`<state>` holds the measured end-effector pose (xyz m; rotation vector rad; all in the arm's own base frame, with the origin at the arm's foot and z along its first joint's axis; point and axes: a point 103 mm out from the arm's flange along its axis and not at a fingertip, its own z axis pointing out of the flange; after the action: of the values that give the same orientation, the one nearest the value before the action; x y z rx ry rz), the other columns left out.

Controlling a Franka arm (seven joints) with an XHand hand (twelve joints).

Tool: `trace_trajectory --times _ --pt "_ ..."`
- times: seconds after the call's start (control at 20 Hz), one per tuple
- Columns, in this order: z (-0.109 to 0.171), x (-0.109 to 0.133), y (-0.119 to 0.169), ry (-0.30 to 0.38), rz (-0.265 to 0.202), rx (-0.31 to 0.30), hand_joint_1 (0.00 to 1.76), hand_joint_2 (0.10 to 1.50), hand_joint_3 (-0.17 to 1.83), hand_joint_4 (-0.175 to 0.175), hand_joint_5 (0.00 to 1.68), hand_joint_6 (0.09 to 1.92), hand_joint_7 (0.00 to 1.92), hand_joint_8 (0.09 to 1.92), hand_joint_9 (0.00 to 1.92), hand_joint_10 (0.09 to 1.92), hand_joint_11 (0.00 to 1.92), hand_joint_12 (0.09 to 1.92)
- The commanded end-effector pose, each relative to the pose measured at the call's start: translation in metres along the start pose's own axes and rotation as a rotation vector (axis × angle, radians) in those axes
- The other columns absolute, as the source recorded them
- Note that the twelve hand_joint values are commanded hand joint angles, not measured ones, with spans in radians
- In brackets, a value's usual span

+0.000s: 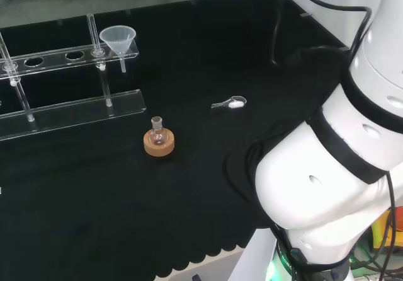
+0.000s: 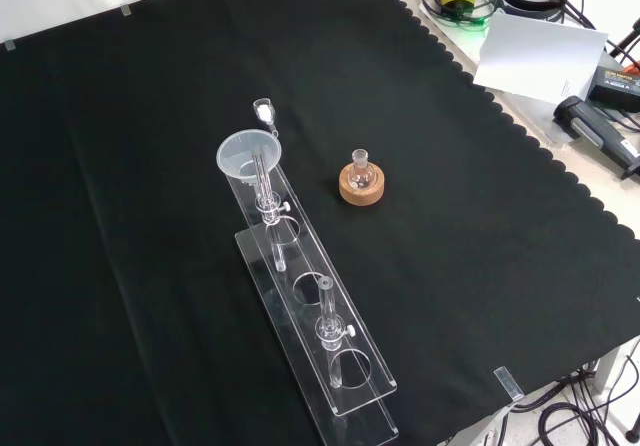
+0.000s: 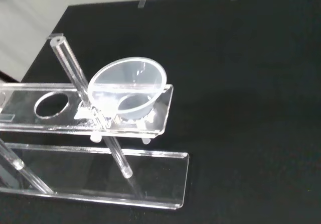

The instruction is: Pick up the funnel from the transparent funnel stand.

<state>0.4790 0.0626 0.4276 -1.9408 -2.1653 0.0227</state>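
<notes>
A clear funnel (image 1: 118, 40) sits in the end hole of the transparent funnel stand (image 1: 63, 114) at the back left of the cloth in the head view. In the front view the funnel (image 2: 249, 156) is at the stand's (image 2: 330, 366) far end. The wrist view looks at the funnel (image 3: 128, 87) seated in the stand's upper shelf (image 3: 30, 121), with its spout pointing down through the hole.
A small round flask (image 1: 157, 131) stands on a cork ring (image 1: 158, 145) in front of the stand. A small clear spoon with white powder (image 1: 230, 103) lies on the cloth. The arm's white links (image 1: 334, 167) stand at the right of the head view.
</notes>
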Motion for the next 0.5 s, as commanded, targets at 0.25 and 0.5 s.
trace_trajectory --times 0.25,0.5 --pt "0.028 0.019 0.022 -0.064 0.0 0.082 0.46 0.63 0.07 -0.03 0.0 0.09 0.0 0.09 0.0 0.09 0.0 0.09" --pt "0.038 0.021 0.031 -0.064 0.013 0.103 0.45 0.63 0.06 -0.033 0.0 0.09 0.01 0.09 0.0 0.09 0.0 0.09"
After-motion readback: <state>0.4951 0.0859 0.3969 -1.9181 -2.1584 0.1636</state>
